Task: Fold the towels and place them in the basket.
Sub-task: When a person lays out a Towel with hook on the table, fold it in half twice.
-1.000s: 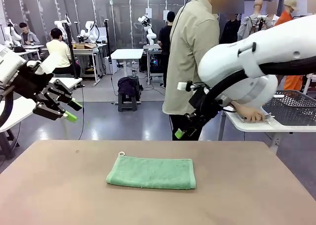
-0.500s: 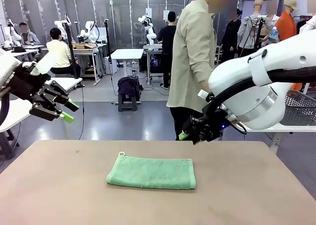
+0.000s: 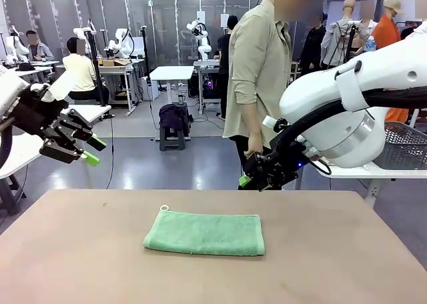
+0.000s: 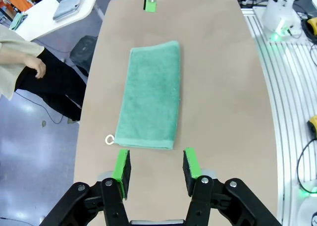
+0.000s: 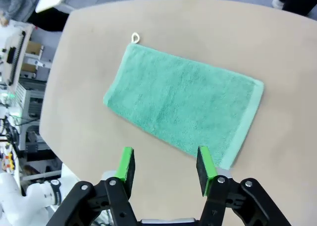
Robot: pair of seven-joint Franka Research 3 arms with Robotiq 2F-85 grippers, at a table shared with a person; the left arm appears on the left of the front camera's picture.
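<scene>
One mint-green towel [image 3: 204, 233] lies folded flat in the middle of the brown table, its small loop [image 3: 164, 208] at the far left corner. My left gripper [image 3: 93, 151] hangs open in the air off the table's left side, well above and away from the towel [image 4: 151, 94]. My right gripper [image 3: 248, 177] hovers open over the table, near the towel's right end [image 5: 181, 104]. Neither pair of fingers holds anything. The dark mesh basket [image 3: 405, 146] stands on a white side table at the far right, partly hidden by my right arm.
A person [image 3: 257, 77] stands just beyond the far table edge, behind my right gripper. Grey-blue folded cloths [image 4: 67, 5] lie on the white side table [image 4: 44, 15]. The brown tabletop [image 3: 87, 251] is bare around the towel.
My right gripper has turned almost in place. The person has turned away from the side table but stayed in about the same place. My left gripper has barely shifted.
</scene>
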